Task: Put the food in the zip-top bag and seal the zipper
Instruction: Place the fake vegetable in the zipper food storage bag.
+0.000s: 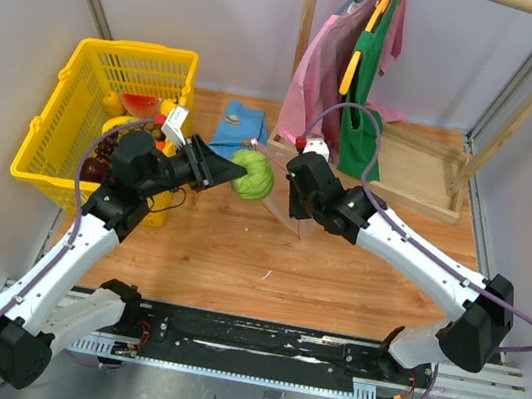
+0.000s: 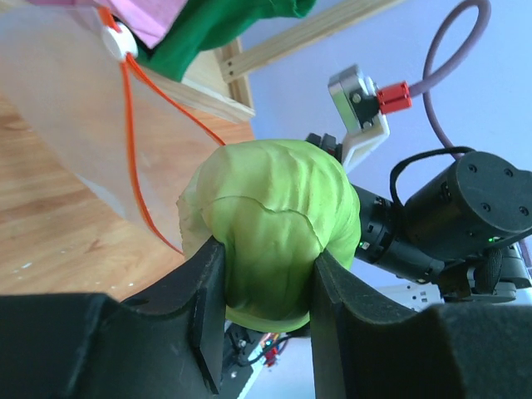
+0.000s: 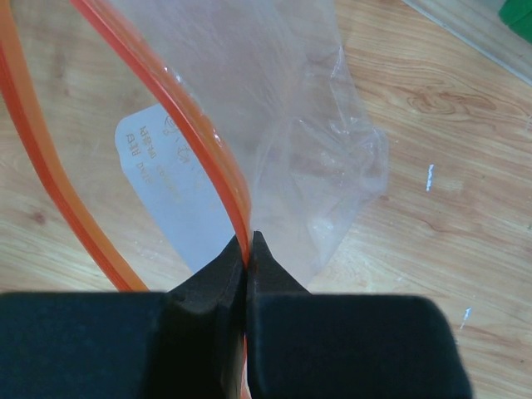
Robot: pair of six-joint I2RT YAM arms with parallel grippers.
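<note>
My left gripper (image 1: 233,170) is shut on a green cabbage-like toy (image 1: 252,174) and holds it above the table, just left of the zip-top bag. In the left wrist view the green toy (image 2: 270,216) sits between my fingers (image 2: 208,291), with the clear bag (image 2: 66,108) and its red zipper (image 2: 137,174) right behind it. My right gripper (image 1: 294,212) is shut on the red zipper strip (image 3: 191,133) and holds the bag (image 3: 283,108) up with its mouth gaping open. More food lies in the yellow basket (image 1: 65,97): a watermelon slice (image 1: 139,104), dark grapes (image 1: 104,149), yellow pieces.
A folded blue cloth (image 1: 240,125) lies behind the green toy. A wooden clothes rack with a pink garment (image 1: 317,66) and a green one (image 1: 362,124) stands at the back right on a wooden base (image 1: 417,173). Grey walls close in both sides.
</note>
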